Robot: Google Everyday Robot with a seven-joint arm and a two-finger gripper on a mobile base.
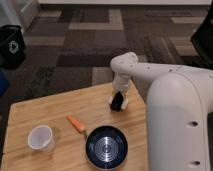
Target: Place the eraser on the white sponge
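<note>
My gripper (117, 102) hangs from the white arm (150, 75) and is above the wooden table (45, 110) near its far right edge. A dark block-like shape sits at the gripper's tip; I cannot tell the eraser apart from the gripper there. The white sponge (125, 104) shows as a small pale patch right under and beside the gripper's tip, mostly hidden by it.
A round black ringed bowl (106, 146) sits at the front of the table. A small orange carrot (76, 124) lies left of it, and a white cup (41, 138) stands at the front left. A black bin (11, 46) stands on the carpet at far left.
</note>
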